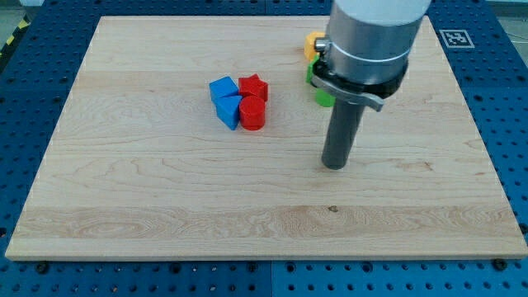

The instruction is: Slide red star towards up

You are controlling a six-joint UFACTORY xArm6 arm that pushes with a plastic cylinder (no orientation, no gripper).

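Observation:
The red star (254,86) lies on the wooden board (165,190) a little left of the middle, toward the view's top. A red cylinder (252,114) touches it from below. A blue cube (223,88) sits against the star's left side, and a blue triangular block (228,110) lies below the cube, left of the cylinder. My tip (334,166) rests on the board to the right of and below this cluster, well apart from it.
The arm's grey body partly hides a yellow-orange block (320,51) and green blocks (322,96) near the view's top. Blue perforated table surrounds the board. A marker tag (454,38) lies at the top right.

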